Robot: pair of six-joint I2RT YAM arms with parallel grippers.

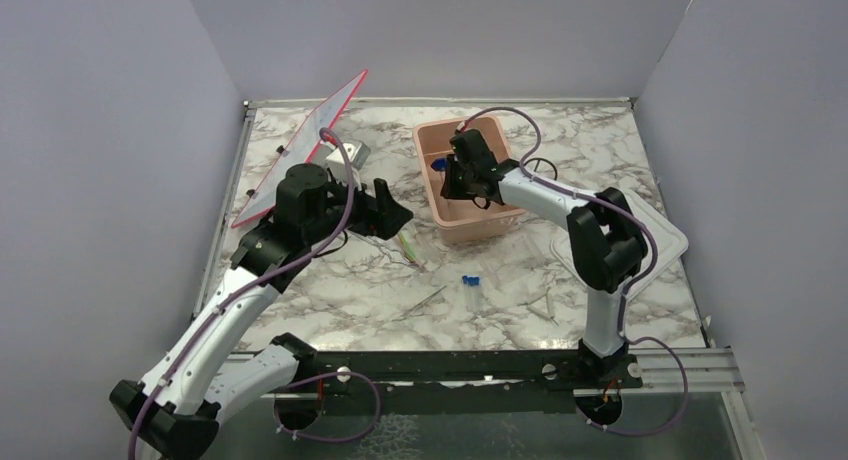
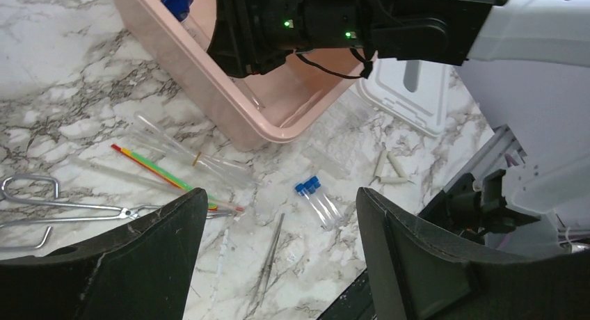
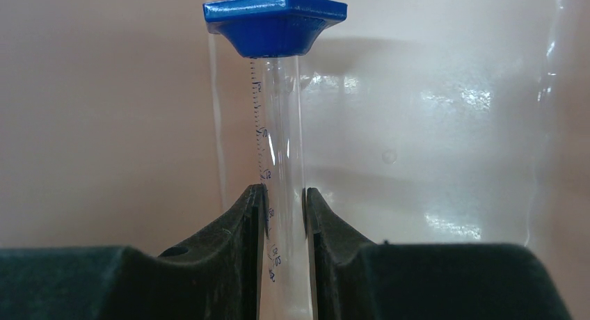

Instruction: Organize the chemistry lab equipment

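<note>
You can identify the left arm (image 1: 215, 325) and right arm (image 1: 603, 315) by white link shells and black joint housings (image 1: 303, 195). A purple cable (image 1: 502, 109) runs along each. The fingers (image 2: 431, 264) are matte black and grainy. Two green lights (image 2: 286, 23) glow on the right wrist housing.

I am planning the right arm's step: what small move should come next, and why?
Probably lower a little and open: the right gripper is shut on the blue-capped tube, inside the pink tub, so releasing would store it there.
</note>
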